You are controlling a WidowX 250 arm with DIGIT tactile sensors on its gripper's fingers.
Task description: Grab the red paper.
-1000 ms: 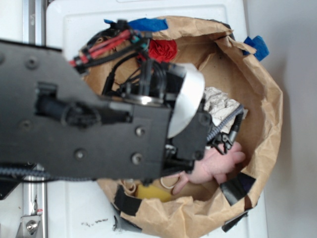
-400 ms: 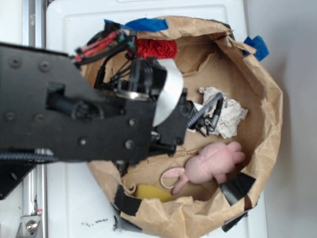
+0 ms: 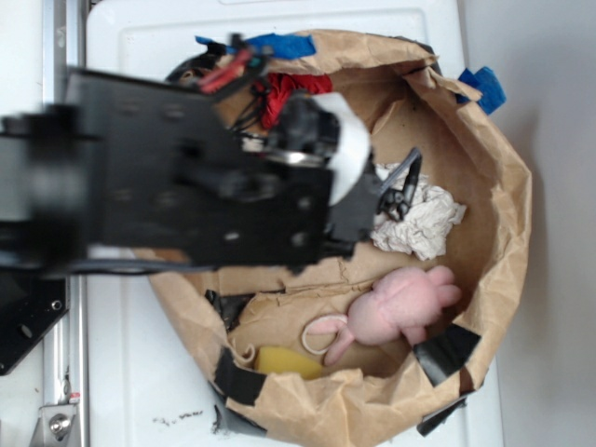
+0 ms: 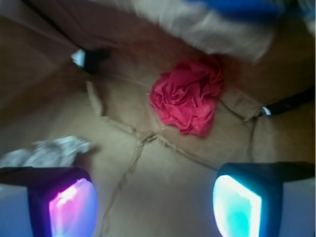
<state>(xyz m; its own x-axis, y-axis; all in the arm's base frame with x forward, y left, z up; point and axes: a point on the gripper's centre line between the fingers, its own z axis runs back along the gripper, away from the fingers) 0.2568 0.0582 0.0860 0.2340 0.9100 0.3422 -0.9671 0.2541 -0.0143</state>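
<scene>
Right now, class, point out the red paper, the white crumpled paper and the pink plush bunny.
red paper (image 4: pixel 186 101), wrist view, middle of the ruffled wad.
white crumpled paper (image 3: pixel 424 223), exterior view, centre of the ball.
pink plush bunny (image 3: pixel 396 307), exterior view, its body.

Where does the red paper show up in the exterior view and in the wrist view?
Exterior: red paper near the top of the bag, partly hidden by the arm.
Wrist: red paper upper centre, ahead of the open gripper.
Shared landmark: the white crumpled paper.
</scene>
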